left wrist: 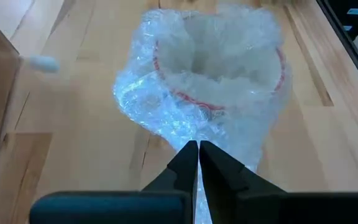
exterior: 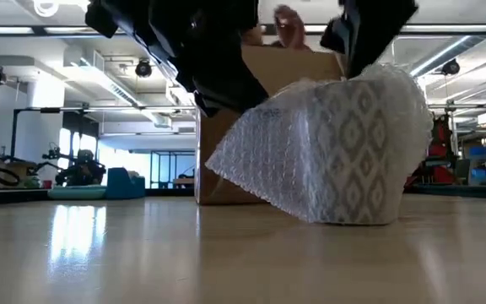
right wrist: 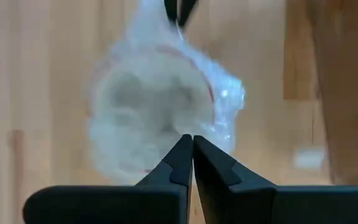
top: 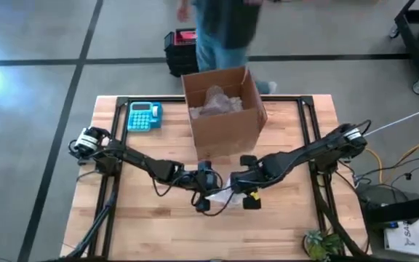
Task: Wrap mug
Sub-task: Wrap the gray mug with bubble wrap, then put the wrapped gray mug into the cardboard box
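Observation:
The mug (exterior: 357, 160), white with a grey diamond pattern, stands upright on the table, in front of the box and near the table's middle. Clear bubble wrap (exterior: 260, 143) covers its sides and bunches over its red-edged mouth (left wrist: 219, 68). A loose flap of wrap spreads toward the table's left. My left gripper (left wrist: 197, 148) is shut on that wrap on the mug's left. My right gripper (right wrist: 191, 140) is shut over the mug's right side, above the wrap. In the high view both grippers (top: 213, 191) (top: 238, 191) meet at the wrapped mug (top: 228, 192). My left gripper pinches the bubble wrap's loose flap (left wrist: 194, 134) between its two fingertips, coming slanting down from the table's left. The flap rises from the table to the fingers (exterior: 241, 110) and the mug's base stays on the table. My right gripper is shut on nothing, just above the wrap bunched at the mug's top (right wrist: 188, 127), coming from above on the table's right. The gripper's own body hides the exact spot in the low view.
An open cardboard box (top: 224, 109) holding crumpled wrap stands just behind the mug. A blue calculator (top: 144, 116) lies at the far left. A person (top: 224, 25) stands beyond the far edge, one hand (exterior: 289, 29) above the box. A small plant (top: 322, 244) sits at the near right corner.

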You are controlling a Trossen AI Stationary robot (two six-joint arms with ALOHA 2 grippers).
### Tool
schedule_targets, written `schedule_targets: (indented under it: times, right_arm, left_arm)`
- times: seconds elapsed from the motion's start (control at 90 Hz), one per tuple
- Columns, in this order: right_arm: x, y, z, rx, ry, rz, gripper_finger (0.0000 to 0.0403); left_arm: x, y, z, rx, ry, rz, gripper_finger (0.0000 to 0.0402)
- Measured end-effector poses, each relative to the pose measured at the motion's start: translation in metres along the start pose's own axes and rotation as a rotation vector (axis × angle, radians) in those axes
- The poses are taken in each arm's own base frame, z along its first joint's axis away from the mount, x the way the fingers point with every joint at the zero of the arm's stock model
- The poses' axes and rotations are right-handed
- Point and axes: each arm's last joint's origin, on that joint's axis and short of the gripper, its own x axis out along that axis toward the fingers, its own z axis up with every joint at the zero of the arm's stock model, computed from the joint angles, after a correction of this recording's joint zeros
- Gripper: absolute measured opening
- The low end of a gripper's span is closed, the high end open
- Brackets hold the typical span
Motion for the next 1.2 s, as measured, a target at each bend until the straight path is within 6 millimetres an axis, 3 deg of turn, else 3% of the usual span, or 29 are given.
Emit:
schedule_targets:
  times: [0.3, 0.5, 0.644, 0.811, 0.967, 1.1, 1.2]
  right_arm:
    - [0.059, 0.007, 0.002, -0.027, 0.034, -0.038, 0.0000]
    - [0.071, 0.010, 0.006, -0.059, 0.028, -0.043, 0.0000]
    - [0.057, 0.009, 0.009, -0.070, 0.032, -0.049, 0.0000]
    - [0.010, 0.008, 0.012, -0.074, -0.030, -0.031, 0.0000]
    - [-0.016, 0.005, 0.007, -0.016, -0.079, -0.007, 0.0000]
    - [-0.020, 0.006, 0.007, -0.041, -0.098, 0.034, 0.0006]
    - [-0.014, 0.018, 0.008, -0.073, -0.120, 0.087, 0.0037]
  left_arm:
    - [0.000, 0.000, 0.001, -0.004, -0.006, -0.001, 0.0004]
    - [0.000, 0.000, 0.001, -0.004, -0.007, -0.001, 0.0004]
    - [0.000, 0.000, 0.001, -0.003, -0.008, -0.001, 0.0004]
    - [0.000, 0.000, 0.000, 0.000, -0.005, 0.000, 0.0004]
    - [0.000, 0.000, 0.001, 0.000, -0.006, 0.000, 0.0004]
    - [0.000, 0.000, 0.000, 0.000, -0.004, 0.000, 0.0004]
    - [0.000, 0.000, 0.000, 0.001, 0.001, 0.001, 0.0004]
